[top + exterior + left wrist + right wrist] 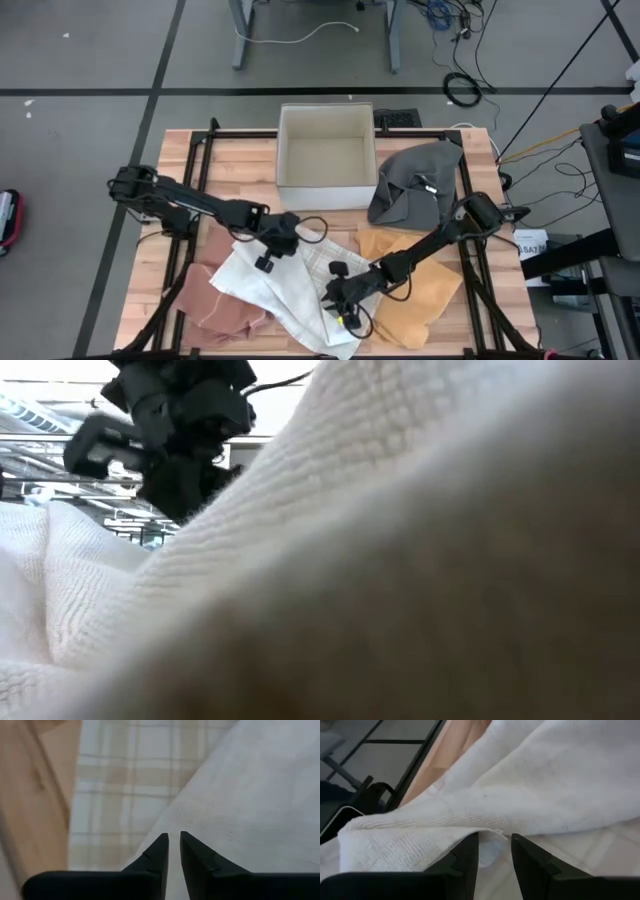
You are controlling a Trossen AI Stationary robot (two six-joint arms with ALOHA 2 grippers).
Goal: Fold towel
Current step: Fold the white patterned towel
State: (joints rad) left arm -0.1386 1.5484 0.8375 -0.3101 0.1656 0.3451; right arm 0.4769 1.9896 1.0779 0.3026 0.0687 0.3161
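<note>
Grey floor tiles and loose cables surround the wooden bench (180, 150), which carries a black frame along its edges and an open white box (326, 157) near its far side. Beside the box lies a crumpled grey cloth (415, 180), and a mustard-yellow cloth (420, 295) is spread toward the near right corner. A pinkish-brown towel (215, 300) sits at the near left, partly under the white towel (270, 285), which lies rumpled in the middle of the near half and covers part of a pale plaid cloth (325, 262). The left end effector (268, 260) hovers low over the white towel's upper edge; in the left wrist view its fingers (156, 857) stand only slightly apart, a narrow gap between them, with nothing visibly caught there (the white weave and the plaid cloth lie just beyond the tips). The right end effector (340, 300) is down at the towel's near right edge, and the right wrist view shows its fingers (467, 851) either side of a folded hem of the white towel, part open around that fold. The low view is almost filled by the towel's weave close to the lens, with a dark arm (175, 430) above it against the ceiling lights.
</note>
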